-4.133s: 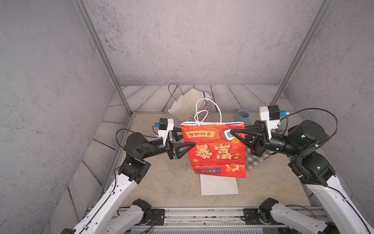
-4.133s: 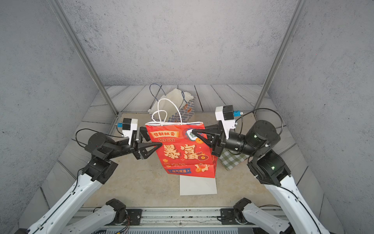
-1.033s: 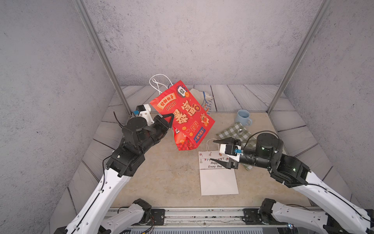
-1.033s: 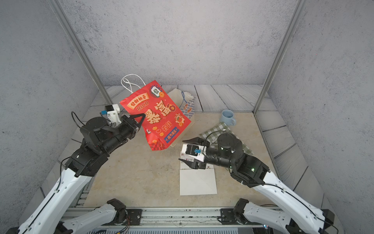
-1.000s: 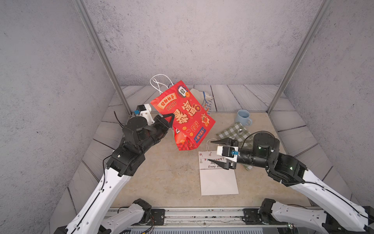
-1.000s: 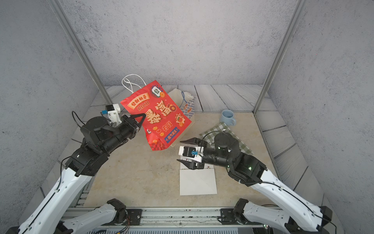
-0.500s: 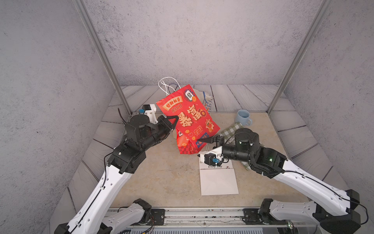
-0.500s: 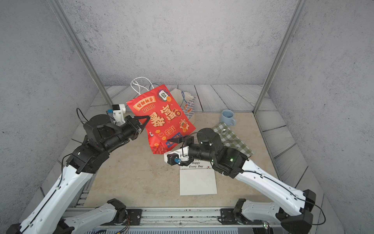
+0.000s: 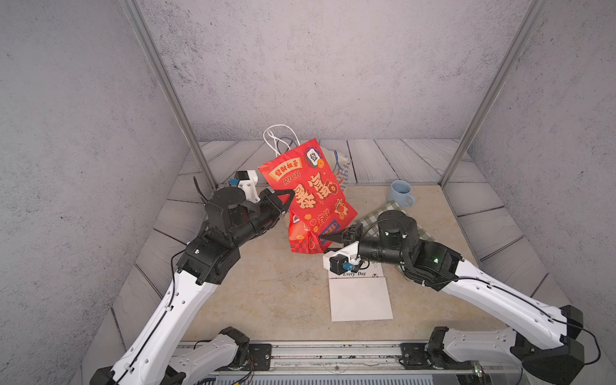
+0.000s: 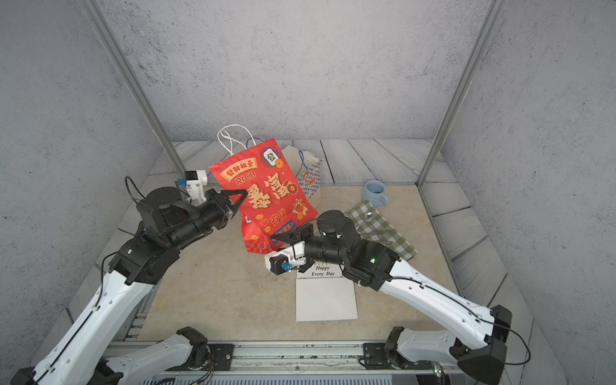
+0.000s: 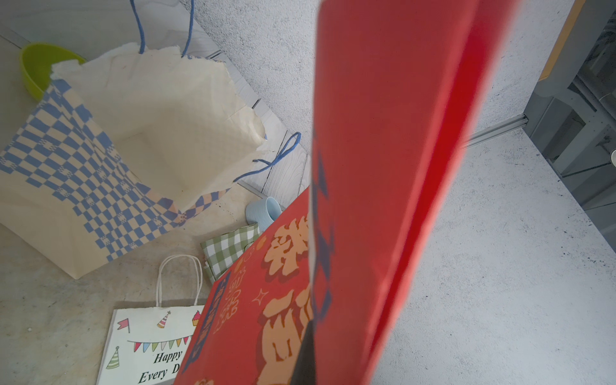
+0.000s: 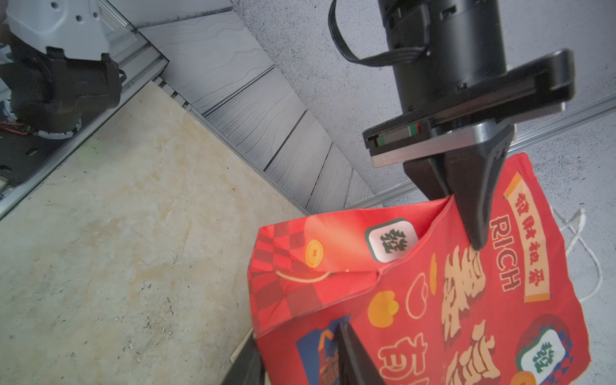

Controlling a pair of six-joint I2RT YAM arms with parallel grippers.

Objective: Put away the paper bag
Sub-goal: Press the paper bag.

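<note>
The red paper bag [image 9: 310, 196] [image 10: 266, 196] hangs tilted above the table, white cord handles at its top. My left gripper [image 9: 291, 195] [image 10: 246, 193] is shut on its upper left edge; in the left wrist view the bag [image 11: 383, 166] fills part of the frame and hides most of the jaws. My right gripper [image 9: 322, 241] [image 10: 273, 240] is at the bag's lower corner. In the right wrist view one finger lies over the bag's face [image 12: 433, 300] and one sits behind it. The jaws are partly closed, with the corner between them.
Behind the red bag stands an open cream bag with blue checks [image 9: 343, 166] [image 11: 100, 166]. A white "Happy Every Day" bag [image 9: 360, 296] [image 10: 326, 296] lies flat under my right arm. A blue mug [image 9: 400, 193], a green checked cloth [image 10: 383, 230] and a green bowl [image 11: 36, 66] are nearby.
My left arm has swung the red bag right and turned it more upright. My right gripper has moved left to the bag's lower corner, and its jaws have narrowed.
</note>
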